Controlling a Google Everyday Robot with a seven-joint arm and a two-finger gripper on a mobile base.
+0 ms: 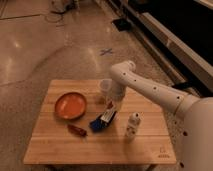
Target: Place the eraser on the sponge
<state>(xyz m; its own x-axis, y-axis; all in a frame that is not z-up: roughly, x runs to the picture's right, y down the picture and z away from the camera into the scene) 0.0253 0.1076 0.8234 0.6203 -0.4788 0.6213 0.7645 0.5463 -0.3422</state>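
Over the right end of the sponge (96, 124), the gripper (111, 109) clasps the eraser (107, 117).

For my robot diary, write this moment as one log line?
pincer: above sponge, holding eraser | eraser: tilted, not yet released | sponge: on table

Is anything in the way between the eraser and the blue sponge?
No, nothing visible. The gripper holds the eraser just at the sponge's right end. The cup, plate and bottle stand off to the sides.
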